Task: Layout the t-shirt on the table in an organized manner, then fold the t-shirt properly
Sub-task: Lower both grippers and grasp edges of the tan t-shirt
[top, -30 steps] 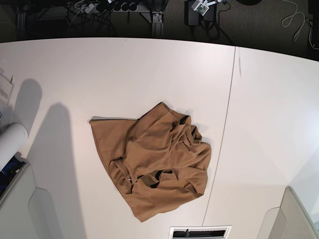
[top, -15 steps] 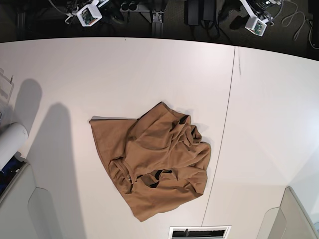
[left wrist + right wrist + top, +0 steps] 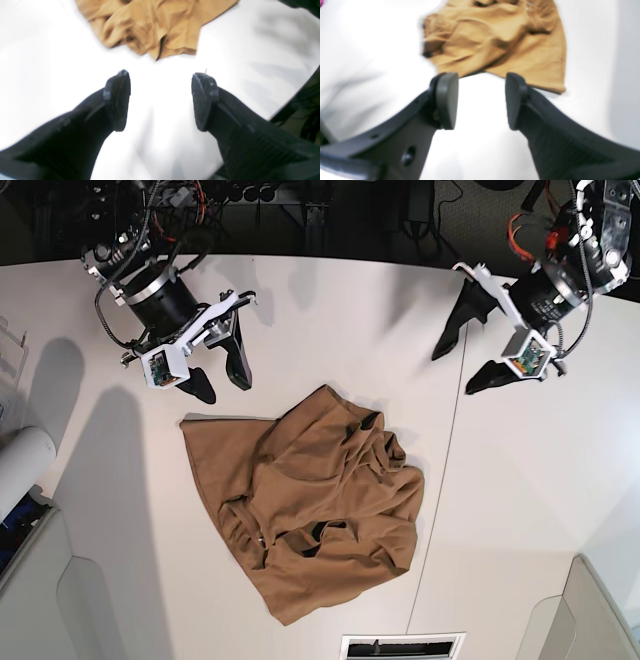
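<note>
Crumpled t-shirt [image 3: 305, 505] between, clear of, both jaws

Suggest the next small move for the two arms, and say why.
Probably lower both open pincers, left and right, onto the near edges of the crumpled tan-brown fabric t-shirt: it lies bunched and unheld on the white table, and neither pincer touches it.

The t-shirt [image 3: 305, 515] was plain tan-brown, unprinted. The table [image 3: 340, 330] was white with a thin dark seam [image 3: 440, 480] on its right. The grippers' fingers [image 3: 117, 100] were black, their wrist housings [image 3: 165, 365] white. Light grey panels [image 3: 60, 600] sat at the near corners.
</note>
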Action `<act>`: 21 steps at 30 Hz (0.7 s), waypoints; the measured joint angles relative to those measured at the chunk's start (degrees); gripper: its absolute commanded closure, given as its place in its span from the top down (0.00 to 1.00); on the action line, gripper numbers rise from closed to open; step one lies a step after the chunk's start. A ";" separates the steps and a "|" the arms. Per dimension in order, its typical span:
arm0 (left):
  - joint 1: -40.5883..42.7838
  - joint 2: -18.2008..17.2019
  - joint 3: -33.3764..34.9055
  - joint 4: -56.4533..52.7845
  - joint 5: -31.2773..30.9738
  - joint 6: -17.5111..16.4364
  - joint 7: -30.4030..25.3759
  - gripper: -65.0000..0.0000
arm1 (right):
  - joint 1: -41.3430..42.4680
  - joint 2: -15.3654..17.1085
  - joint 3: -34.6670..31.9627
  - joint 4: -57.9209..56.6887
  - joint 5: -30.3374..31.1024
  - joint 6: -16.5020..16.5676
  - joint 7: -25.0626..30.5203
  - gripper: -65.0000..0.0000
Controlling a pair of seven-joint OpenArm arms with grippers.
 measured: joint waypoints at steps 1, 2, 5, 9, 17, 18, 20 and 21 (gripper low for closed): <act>-2.69 0.11 2.78 -1.86 0.74 0.61 0.02 0.63 | 1.38 -1.07 0.00 -1.68 -1.22 -1.81 -0.13 0.46; -5.33 0.33 5.29 -4.00 1.86 1.05 -0.17 0.63 | 2.82 -2.10 0.04 -3.41 -2.34 -3.96 -0.07 0.46; -13.53 2.19 11.63 -10.62 5.20 2.89 0.00 0.63 | 6.99 -4.61 0.07 -7.85 -6.47 -10.97 -0.26 0.46; -22.45 4.76 16.41 -16.00 6.69 4.07 -0.04 0.63 | 10.99 -6.91 0.13 -11.13 -11.45 -16.96 -0.31 0.46; -32.24 10.27 21.62 -23.82 7.13 4.04 -0.04 0.63 | 14.45 -8.79 2.10 -13.49 -14.91 -25.29 -3.32 0.46; -33.62 10.91 22.60 -25.11 7.48 4.15 -0.04 0.63 | 14.45 -8.87 3.34 -13.46 -15.02 -26.34 -3.23 0.46; -36.30 12.13 25.27 -27.98 9.11 4.13 -0.15 0.63 | 14.43 -8.72 6.34 -13.46 -14.99 -26.49 -3.30 0.46; -37.59 12.83 26.69 -29.51 10.10 4.37 -0.09 0.63 | 14.43 -8.72 7.72 -13.49 -14.60 -26.51 -3.56 0.46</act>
